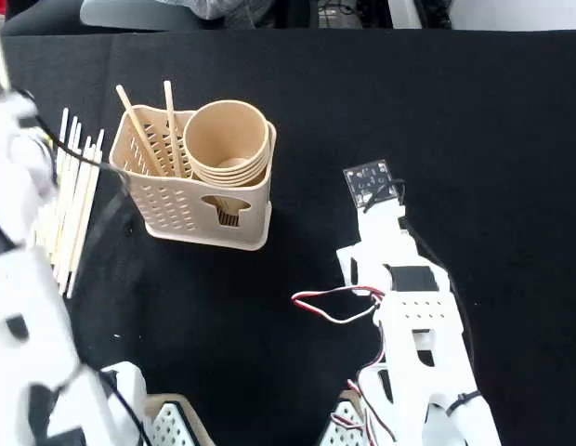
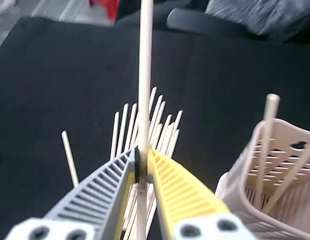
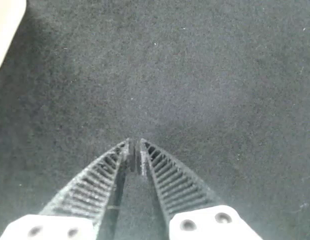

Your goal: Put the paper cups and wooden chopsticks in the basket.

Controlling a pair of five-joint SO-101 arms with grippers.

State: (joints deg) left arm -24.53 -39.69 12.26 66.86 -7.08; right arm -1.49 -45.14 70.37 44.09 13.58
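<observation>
My left gripper (image 2: 141,156) has its fingers clamped on a single chopstick (image 2: 145,70). The stick's long axis runs in line with the fingers, with most of its length sticking out past their tips and a short end passing back between them.

The loose chopsticks (image 1: 70,200) lie flat on the black cloth (image 1: 437,102) just beside the basket (image 1: 200,209). They lie roughly parallel in a slight fan, running from the near side of the table toward the far side. One stray chopstick (image 2: 70,157) lies a little apart from that bundle.

Two chopsticks (image 1: 149,130) stand in the basket, ends up and leaning. A nested stack of paper cups (image 1: 228,139) sits upright beside them, mouths up, on the side away from the loose pile.

My right gripper (image 3: 135,146) has its fingers together with nothing between them. It is over bare cloth, well apart from the basket.

Beyond the far edge of the table I see part of a grey chair (image 1: 130,11).
</observation>
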